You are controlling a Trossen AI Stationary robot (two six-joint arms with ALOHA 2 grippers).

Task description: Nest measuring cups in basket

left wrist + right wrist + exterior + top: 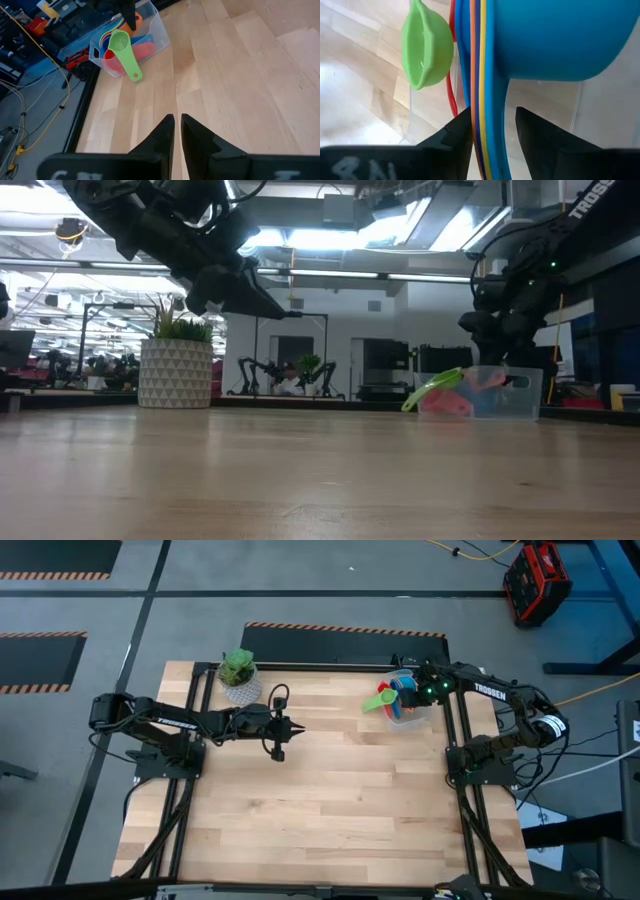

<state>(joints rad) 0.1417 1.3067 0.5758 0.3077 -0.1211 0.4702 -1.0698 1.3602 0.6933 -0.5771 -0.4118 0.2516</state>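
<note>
Measuring cups (392, 700) in basket (410, 716), wood table (320, 810) far edge; right gripper (492, 132) open around handles.

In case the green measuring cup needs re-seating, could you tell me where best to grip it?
Probably by its flat handle, coming from the open table side. The green measuring cup lies tilted over the basket rim, its handle jutting out past the wall, clear of the other cups and the right end effector above them.

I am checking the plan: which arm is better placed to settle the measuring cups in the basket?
The right arm. The right gripper is at the basket, its fingers astride the measuring cups stack's handles. The left gripper hangs shut above mid-table, near the plant.
</note>
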